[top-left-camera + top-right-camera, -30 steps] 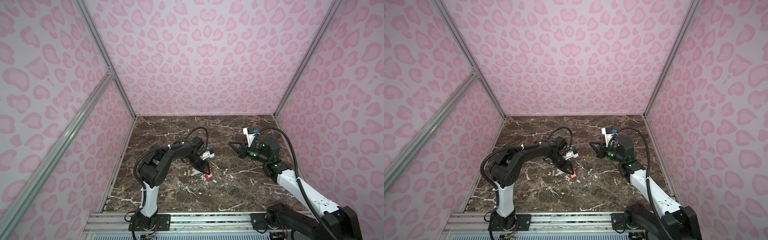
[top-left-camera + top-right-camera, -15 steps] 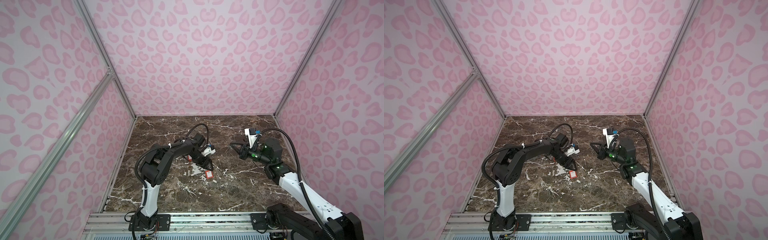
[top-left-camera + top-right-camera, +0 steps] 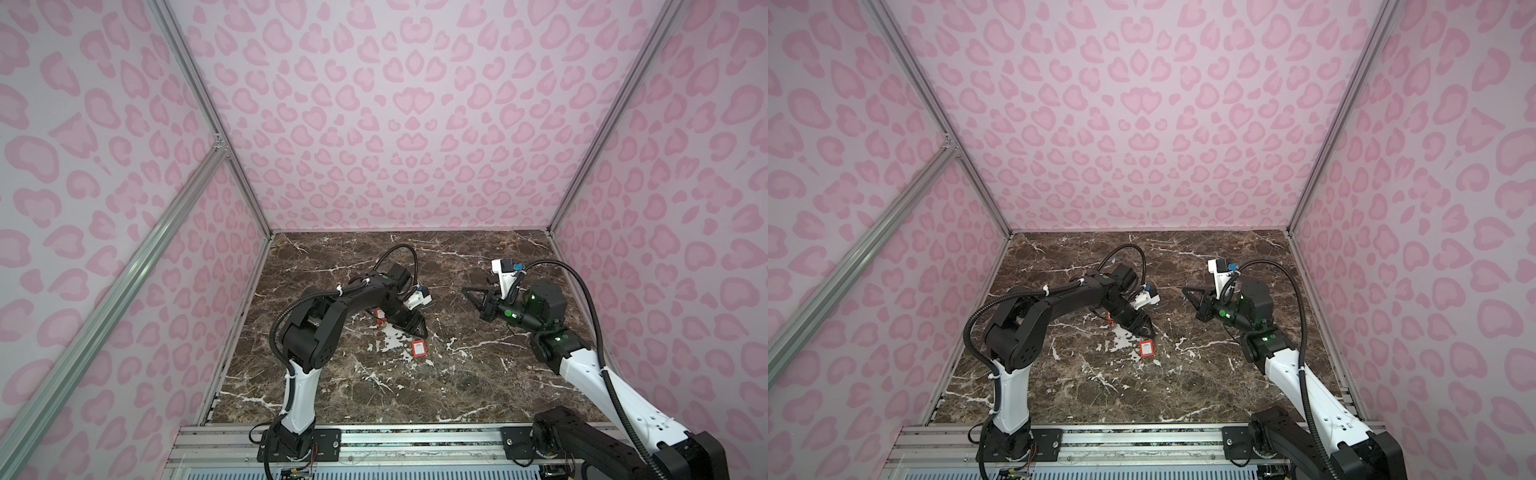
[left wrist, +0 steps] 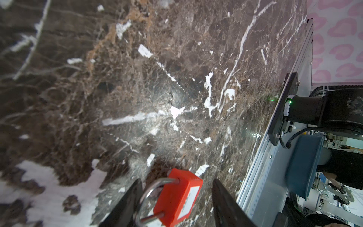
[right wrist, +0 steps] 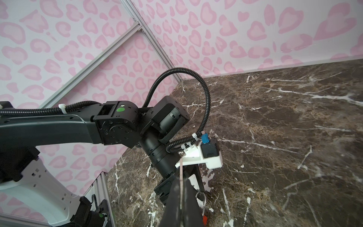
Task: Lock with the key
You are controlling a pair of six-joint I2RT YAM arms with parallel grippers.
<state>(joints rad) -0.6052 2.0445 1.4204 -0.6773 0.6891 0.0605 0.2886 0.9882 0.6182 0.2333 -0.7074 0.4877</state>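
- Red padlock (image 3: pixel 419 348) flat on marble table (image 3: pixel 478 374), approx mid-table; steel shackle (image 4: pixel 149 198) clear in L wrist view.
- L gripper (image 3: pixel 419 330) spread wide just above padlock, a finger either side, gripping nothing.
- R gripper (image 3: pixel 465 290) clamped tight on thin key (image 5: pixel 181 169), up off table, well apart from padlock, tips toward L arm.

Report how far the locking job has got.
Done: the red padlock lies free on the table by the open left gripper. In hand: the right gripper is shut on a thin strip, possibly the key. Left: no key shows in the padlock; it must be inserted and turned.
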